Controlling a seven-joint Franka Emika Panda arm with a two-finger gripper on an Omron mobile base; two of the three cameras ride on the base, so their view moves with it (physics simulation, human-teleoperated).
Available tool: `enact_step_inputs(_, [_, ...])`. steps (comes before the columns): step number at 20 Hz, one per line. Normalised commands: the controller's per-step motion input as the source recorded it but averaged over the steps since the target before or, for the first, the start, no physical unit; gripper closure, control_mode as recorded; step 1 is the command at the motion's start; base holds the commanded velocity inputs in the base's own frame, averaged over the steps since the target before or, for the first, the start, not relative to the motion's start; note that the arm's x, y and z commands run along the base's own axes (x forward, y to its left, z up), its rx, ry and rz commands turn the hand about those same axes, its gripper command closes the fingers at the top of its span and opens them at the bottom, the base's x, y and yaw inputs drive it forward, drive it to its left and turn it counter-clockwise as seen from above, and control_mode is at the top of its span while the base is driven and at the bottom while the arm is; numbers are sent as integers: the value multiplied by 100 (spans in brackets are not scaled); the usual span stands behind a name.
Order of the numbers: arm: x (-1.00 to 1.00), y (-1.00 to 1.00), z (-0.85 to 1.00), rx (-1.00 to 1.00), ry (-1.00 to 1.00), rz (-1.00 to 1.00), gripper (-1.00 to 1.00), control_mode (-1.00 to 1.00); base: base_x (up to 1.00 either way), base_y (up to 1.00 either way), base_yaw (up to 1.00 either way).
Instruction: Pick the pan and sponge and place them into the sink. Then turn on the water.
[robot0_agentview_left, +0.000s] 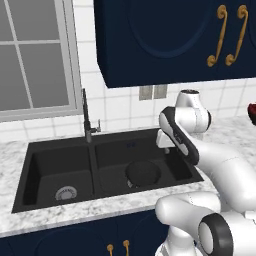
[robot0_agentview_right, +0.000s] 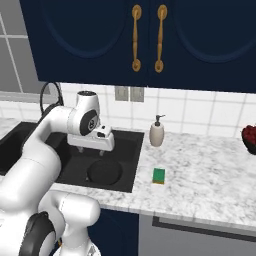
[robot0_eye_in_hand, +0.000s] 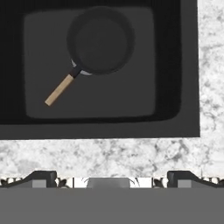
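Note:
The black pan (robot0_eye_in_hand: 100, 40) lies in the right basin of the black sink (robot0_agentview_left: 50, 170), its wooden handle (robot0_eye_in_hand: 60, 89) resting on the basin floor. The pan (robot0_agentview_right: 105, 172) is ahead of my gripper (robot0_agentview_right: 90, 150), which hovers open over that basin with nothing between its fingers. In the hand view the gripper (robot0_eye_in_hand: 111, 179) has its fingertips (robot0_eye_in_hand: 41, 178) spread wide over the counter's front strip. The green sponge (robot0_agentview_right: 159, 175) sits on the marble counter just right of the sink (robot0_agentview_right: 127, 145). No water is in view at the black faucet (robot0_agentview_left: 86, 117).
A beige soap dispenser (robot0_agentview_right: 157, 131) stands at the wall behind the sponge. A bowl of red fruit (robot0_agentview_right: 248, 137) sits at the far right of the counter. Dark blue cabinets (robot0_agentview_right: 150, 40) hang above, and a window (robot0_agentview_left: 35, 55) is at the left.

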Motion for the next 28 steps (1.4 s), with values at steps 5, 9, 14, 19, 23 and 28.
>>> enact_step_inputs(5, [13, -86, -11, 0, 0, 0, -100, -100, 0, 0, 0])
enact_step_inputs(9, [0, -84, -19, 0, 0, 0, -100, -100, 0, 0, 0])
enact_step_inputs(14, [0, -72, -12, 0, 0, 0, -100, -100, 0, 0, 0])
enact_step_inputs(19, [0, -42, -3, 0, 0, 0, -100, -100, 0, 0, 0])
enact_step_inputs(23, [1, -21, 0, 0, 0, 0, -100, -100, 0, 0, 0])
enact_step_inputs(28, [6, -23, -2, 0, 0, 0, -100, -100, 0, 0, 0])
